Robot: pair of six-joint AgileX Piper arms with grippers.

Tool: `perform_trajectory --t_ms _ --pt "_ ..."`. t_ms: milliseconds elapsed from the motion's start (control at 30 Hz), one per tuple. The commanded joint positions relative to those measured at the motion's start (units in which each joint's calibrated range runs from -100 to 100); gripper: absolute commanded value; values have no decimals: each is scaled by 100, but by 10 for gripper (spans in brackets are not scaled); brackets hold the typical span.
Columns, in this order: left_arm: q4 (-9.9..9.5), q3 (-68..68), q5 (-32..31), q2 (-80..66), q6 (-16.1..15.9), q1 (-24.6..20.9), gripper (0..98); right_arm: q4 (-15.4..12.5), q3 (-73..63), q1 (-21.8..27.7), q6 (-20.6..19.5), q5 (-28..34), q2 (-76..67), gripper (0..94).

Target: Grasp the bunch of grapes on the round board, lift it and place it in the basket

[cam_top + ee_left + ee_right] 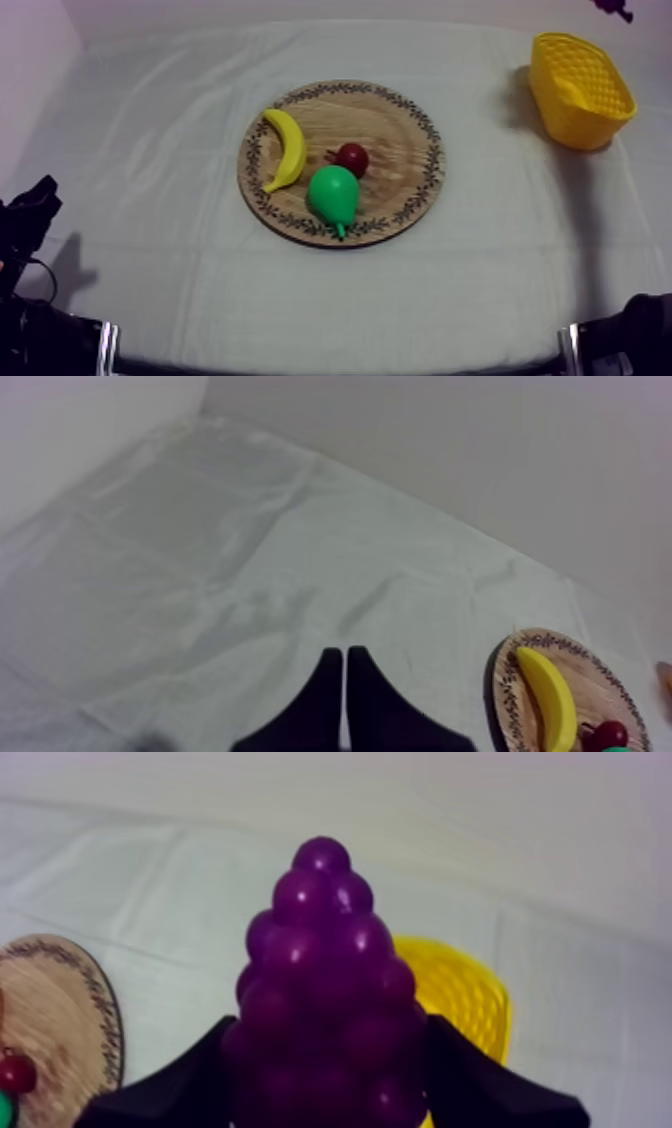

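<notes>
1 grape bunch [325, 992] gripped, 1 basket [575, 120]

The scene is lit softly and evenly from above, and a faint violet cast is seen towards the far edges. A dark shadow is thrown from the yellow basket [580, 90] onto the cloth [200, 290] on the side towards the wooden board [400, 120]. Dull highlights are carried by the bunch of grapes [320, 992] and the pear [333, 192].

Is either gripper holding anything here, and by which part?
The right gripper holds the bunch of grapes by the two sides of its wide end. The left gripper holds nothing.
</notes>
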Motion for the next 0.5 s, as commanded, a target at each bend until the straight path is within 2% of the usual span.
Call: perform_trajectory --t_ms 0,333,467 --pt "-2 0 1 3 -3 -1 1 52 181 65 -36 -165 161 391" --pt "-2 0 1 3 -2 -1 1 328 28 152 -299 -605 1307 405" --pt "-2 0 1 3 -2 -1 1 448 -111 150 -431 -778 1743 467"
